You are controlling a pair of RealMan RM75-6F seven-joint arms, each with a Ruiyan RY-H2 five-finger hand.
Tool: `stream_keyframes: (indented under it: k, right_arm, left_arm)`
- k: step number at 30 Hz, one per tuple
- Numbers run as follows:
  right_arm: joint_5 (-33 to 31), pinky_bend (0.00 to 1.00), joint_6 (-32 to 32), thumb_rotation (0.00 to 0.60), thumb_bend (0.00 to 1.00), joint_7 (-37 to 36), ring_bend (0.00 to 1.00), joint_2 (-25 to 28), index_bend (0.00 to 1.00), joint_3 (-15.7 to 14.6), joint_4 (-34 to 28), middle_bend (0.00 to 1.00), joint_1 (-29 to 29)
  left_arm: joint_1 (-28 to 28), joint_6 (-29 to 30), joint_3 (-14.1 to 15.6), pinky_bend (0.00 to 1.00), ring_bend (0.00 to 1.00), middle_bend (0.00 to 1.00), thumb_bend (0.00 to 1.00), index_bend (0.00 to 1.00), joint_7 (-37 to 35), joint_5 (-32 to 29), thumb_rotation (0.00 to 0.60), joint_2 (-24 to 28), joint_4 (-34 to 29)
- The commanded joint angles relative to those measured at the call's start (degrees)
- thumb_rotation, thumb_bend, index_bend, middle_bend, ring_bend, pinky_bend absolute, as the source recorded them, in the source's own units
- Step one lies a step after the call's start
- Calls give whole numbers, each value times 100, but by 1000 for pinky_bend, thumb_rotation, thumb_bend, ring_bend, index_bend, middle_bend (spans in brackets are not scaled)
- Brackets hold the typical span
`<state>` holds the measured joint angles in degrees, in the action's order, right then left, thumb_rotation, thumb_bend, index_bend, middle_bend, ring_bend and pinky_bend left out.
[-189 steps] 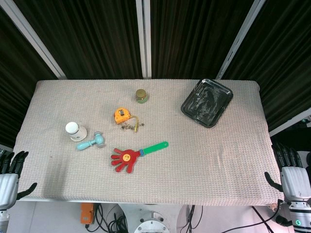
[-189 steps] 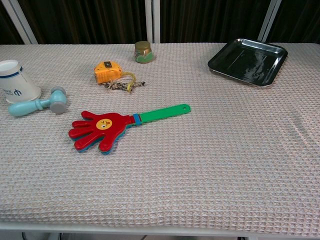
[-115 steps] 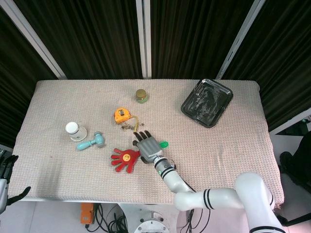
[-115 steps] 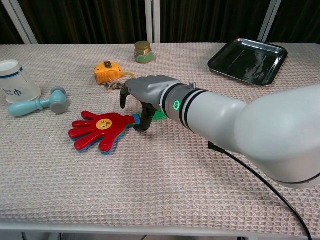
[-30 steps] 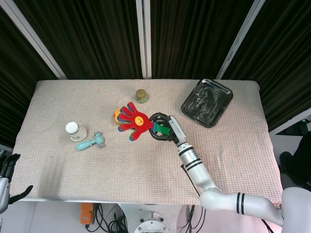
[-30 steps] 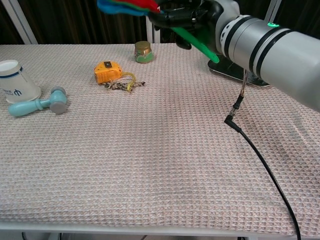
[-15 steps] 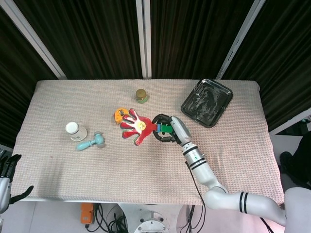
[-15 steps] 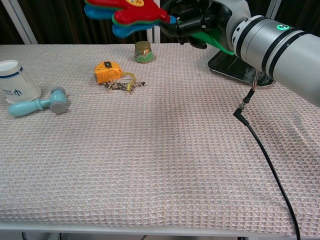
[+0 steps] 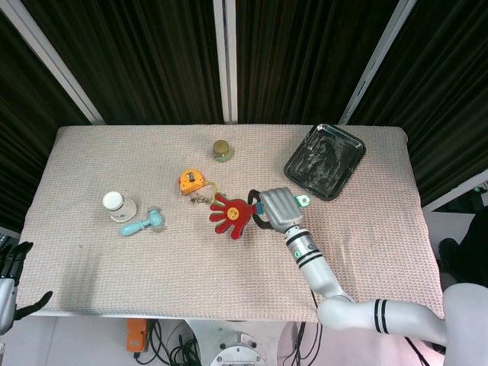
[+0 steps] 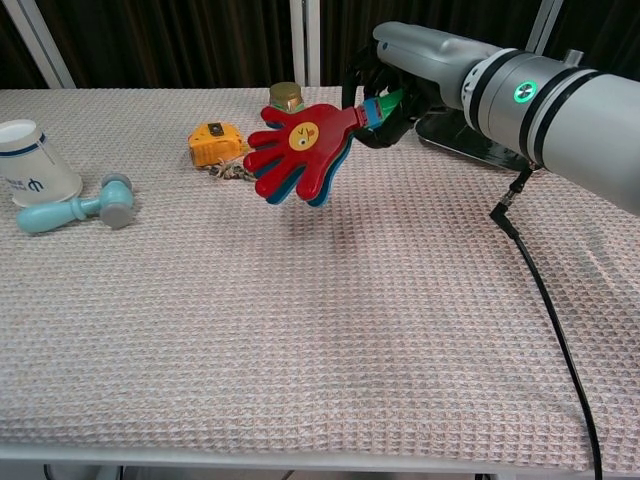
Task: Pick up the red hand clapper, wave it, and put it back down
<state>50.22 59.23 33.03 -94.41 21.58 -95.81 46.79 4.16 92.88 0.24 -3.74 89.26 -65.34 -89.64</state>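
Note:
My right hand [image 9: 277,207] [image 10: 400,60] grips the green handle of the red hand clapper [image 9: 231,214] [image 10: 300,150] and holds it in the air above the middle of the table. The red palm faces the chest view and tilts down to the left. The handle's green tip [image 9: 303,200] sticks out past the hand toward the tray. My left hand [image 9: 9,278] hangs off the table's left front corner, fingers apart, holding nothing.
On the table stand an orange tape measure [image 9: 191,181] [image 10: 214,142] with a small chain, a small jar [image 9: 222,149] [image 10: 285,103], a white cup [image 9: 113,202] [image 10: 30,160], a blue toy hammer [image 9: 143,223] [image 10: 80,207] and a black tray [image 9: 324,160] [image 10: 497,120]. A black cable [image 10: 540,300] hangs from the right arm.
The clapper has swung down and to the right with the right hand; its red palm dropped from the chest view's top edge to lower in the air above the table.

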Motion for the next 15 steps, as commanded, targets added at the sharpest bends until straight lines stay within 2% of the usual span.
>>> stream_keyframes:
  k: [1, 3, 6, 7, 10, 13, 15]
  right_arm:
    - [290, 937, -222, 600, 415, -2912, 718, 205, 987, 568, -776, 732, -349]
    - [356, 938, -520, 600, 408, -4033, 722, 279, 987, 822, -935, 734, -556]
    - [365, 938, -1190, 600, 407, -6167, 722, 360, 987, 1333, -1081, 731, -939]
    - [380, 938, -1477, 600, 407, -6957, 722, 384, 987, 1526, -1080, 731, -1089]
    - [469, 938, -2340, 600, 398, -8630, 722, 499, 986, 1956, -972, 731, -1412]
    - [835, 938, -3089, 600, 390, -9888, 723, 488, 986, 2313, -702, 730, -1684]
    - [1139, 938, -3366, 600, 388, -10401, 722, 413, 985, 2464, -512, 730, -1798]
  left_arm:
    - [-2, 2, 0, 43, 0, 71, 141, 73, -7, 4, 600, -6, 7]
    - [-2, 4, 1, 43, 0, 71, 141, 73, -24, 7, 600, -11, 14]
    - [-10, -4, 1, 43, 0, 71, 141, 73, -52, 11, 600, -15, 21]
    - [-12, 4, 0, 43, 0, 73, 141, 74, -58, 24, 600, -17, 20]
    - [-13, 24, -3, 44, 0, 78, 141, 73, -80, 41, 600, -20, 25]
    - [-12, 28, -6, 44, 0, 79, 141, 73, -110, 37, 600, -13, 23]
    - [-15, 28, -7, 44, 0, 79, 141, 73, -119, 37, 600, -10, 21]
